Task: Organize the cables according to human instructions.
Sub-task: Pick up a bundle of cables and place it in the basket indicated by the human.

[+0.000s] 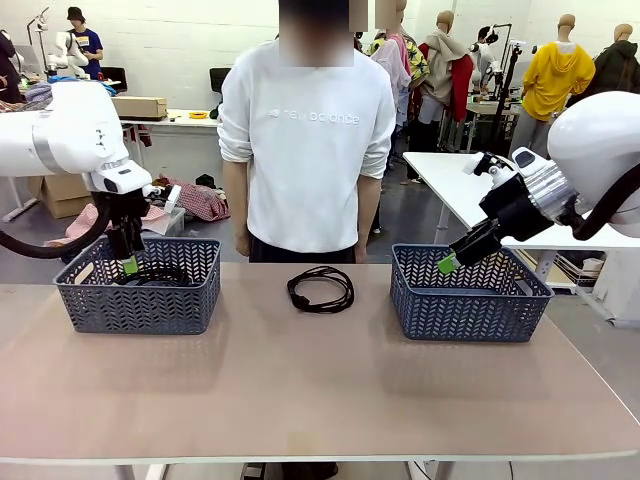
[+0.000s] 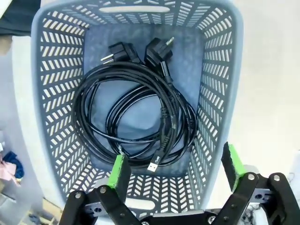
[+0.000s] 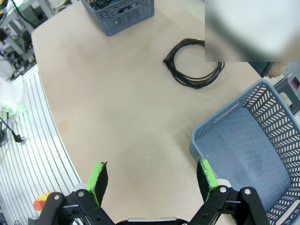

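Black coiled cables (image 2: 136,112) lie flat on the floor of the left grey basket (image 1: 138,300), two plugs at their far end. My left gripper (image 1: 128,262) hangs open just above them, its green pads (image 2: 119,171) wide apart and holding nothing. Another coiled cable (image 1: 321,289) lies on the table between the two baskets, in front of the person; the right wrist view has this cable (image 3: 193,63) too. My right gripper (image 1: 447,263) hovers open over the near left rim of the right basket (image 1: 470,300), nothing between its fingers (image 3: 207,176).
The person stands at the table's far edge, arms down at the sides. The right basket (image 3: 243,140) shows a bare floor. Bare tabletop (image 1: 320,380) stretches across the near half. The left basket (image 3: 119,14) sits far off in the right wrist view.
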Motion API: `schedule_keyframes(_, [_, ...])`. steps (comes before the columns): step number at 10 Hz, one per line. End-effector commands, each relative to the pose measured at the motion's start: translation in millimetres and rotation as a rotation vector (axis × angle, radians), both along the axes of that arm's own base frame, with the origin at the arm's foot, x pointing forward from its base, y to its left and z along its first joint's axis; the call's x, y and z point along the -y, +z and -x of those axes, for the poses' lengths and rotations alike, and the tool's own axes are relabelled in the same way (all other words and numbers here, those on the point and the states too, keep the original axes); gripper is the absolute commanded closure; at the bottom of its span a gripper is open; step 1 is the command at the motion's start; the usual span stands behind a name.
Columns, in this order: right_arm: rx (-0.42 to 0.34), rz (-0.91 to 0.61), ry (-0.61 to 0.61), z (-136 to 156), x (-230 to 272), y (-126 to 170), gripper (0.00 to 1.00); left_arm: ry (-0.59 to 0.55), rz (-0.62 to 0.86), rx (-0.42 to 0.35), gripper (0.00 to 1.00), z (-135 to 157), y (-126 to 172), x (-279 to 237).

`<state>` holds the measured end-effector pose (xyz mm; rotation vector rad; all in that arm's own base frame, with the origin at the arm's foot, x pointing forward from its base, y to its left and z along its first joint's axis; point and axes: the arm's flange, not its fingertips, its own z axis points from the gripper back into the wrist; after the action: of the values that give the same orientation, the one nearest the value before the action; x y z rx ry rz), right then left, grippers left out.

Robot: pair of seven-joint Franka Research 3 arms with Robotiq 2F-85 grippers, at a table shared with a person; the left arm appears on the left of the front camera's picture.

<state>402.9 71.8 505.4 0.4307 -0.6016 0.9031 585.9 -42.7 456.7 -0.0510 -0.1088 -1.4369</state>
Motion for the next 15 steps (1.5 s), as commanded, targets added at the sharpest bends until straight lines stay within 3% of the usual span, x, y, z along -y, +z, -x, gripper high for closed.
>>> schedule_keyframes(1, [0.011,-0.029,0.016,-2.5,0.6,0.3,0.00,-0.014,-0.016,-0.002,0.00,0.9,-2.1,-1.8])
schedule_keyframes(4, [0.011,-0.029,0.016,-2.5,0.6,0.3,0.00,-0.003,-0.004,-0.001,0.00,0.2,-0.4,0.2])
schedule_keyframes(6, [0.011,-0.029,0.016,-2.5,0.6,0.3,0.00,0.038,0.028,0.063,0.00,10.7,12.8,27.4])
schedule_keyframes(12, [0.011,-0.029,0.016,-2.5,0.6,0.3,0.00,0.186,0.219,0.093,0.00,91.8,27.7,101.5])
schedule_keyframes(15, [0.011,-0.029,0.016,-2.5,0.6,0.3,0.00,0.272,0.266,0.182,0.00,129.7,20.6,121.9])
